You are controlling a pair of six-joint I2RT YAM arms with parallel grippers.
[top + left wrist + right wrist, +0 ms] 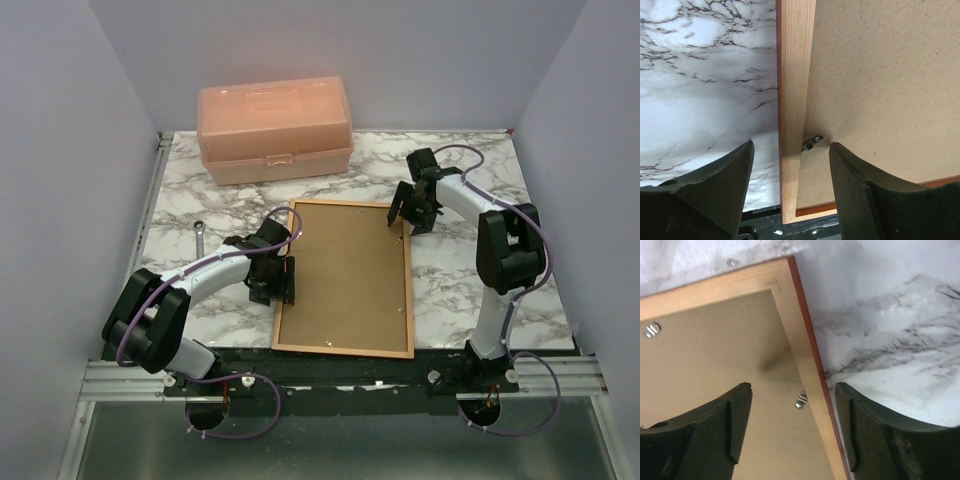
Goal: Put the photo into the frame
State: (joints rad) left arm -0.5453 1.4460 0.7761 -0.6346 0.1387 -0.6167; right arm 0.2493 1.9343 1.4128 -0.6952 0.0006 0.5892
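**Left claw (283,282) and right claw (414,208) both spread above the frame (340,351)**

The left claw straddles the 9 o'clock rail, pinching nothing; the right claw hangs over the 1 o'clock corner. The frame lies back-up on the marble worktop (460,290), brown backing board (340,275) inside it, a peach box (273,130) at 11 o'clock

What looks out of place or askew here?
Nothing looks spilled or damaged. One stray item: a small metal tool, spanner-like, lies loose on the marble table left of the frame. The frame lies back up with the backing board set in it. No photo is in view.
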